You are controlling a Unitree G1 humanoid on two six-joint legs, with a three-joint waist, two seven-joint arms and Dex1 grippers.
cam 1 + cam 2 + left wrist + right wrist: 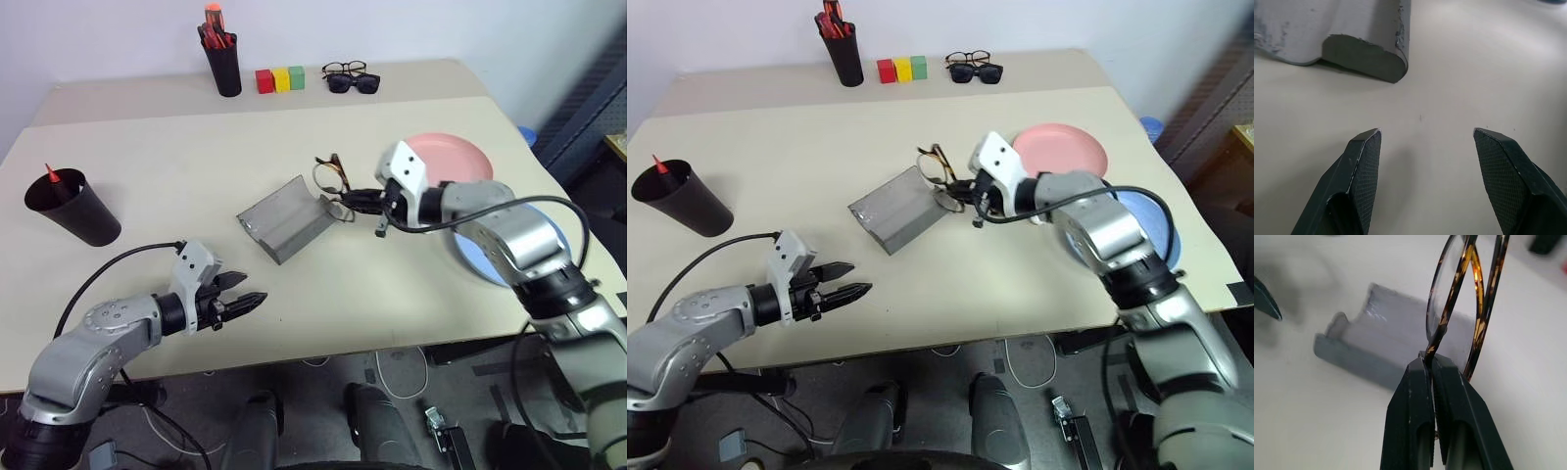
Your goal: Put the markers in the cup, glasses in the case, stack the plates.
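So the glasses (pixel 1459 298), thin tortoiseshell frames with clear roundish lenses, are up off the tabletop (pixel 196 147), pinched by the frame in the right end effector (pixel 1431 363), which is clamped tight on them. They hang just above the far end of the grey case (pixel 286 217), which lies open in the middle of the tabletop with its hollow facing up.

The left end effector (pixel 247 292) hovers low near the front edge, short of the case, fingers (pixel 1364 161) spread apart and holding nothing. From its wrist camera you can see a rounded end of the case just ahead of it.

The plates are on the right side: the salmon pink plate (pixel 456 155) sits behind the right arm, and the light blue plate (pixel 1151 220) is closer to the front, mostly hidden under that arm. They look side by side rather than stacked, but I can't tell if their rims touch.

Over on the left, the wide black cup (pixel 73 208) stands upright with a red-tipped marker (pixel 51 180) poking out of it. I can't make out the second marker.

At the back edge there's a narrower black pen holder (pixel 224 61) full of red-orange pens (pixel 215 27), then red, yellow and green blocks (pixel 280 79) in a row, and next to those black sunglasses (pixel 353 83) with another pair of clear-lens glasses (pixel 344 69) right behind them.
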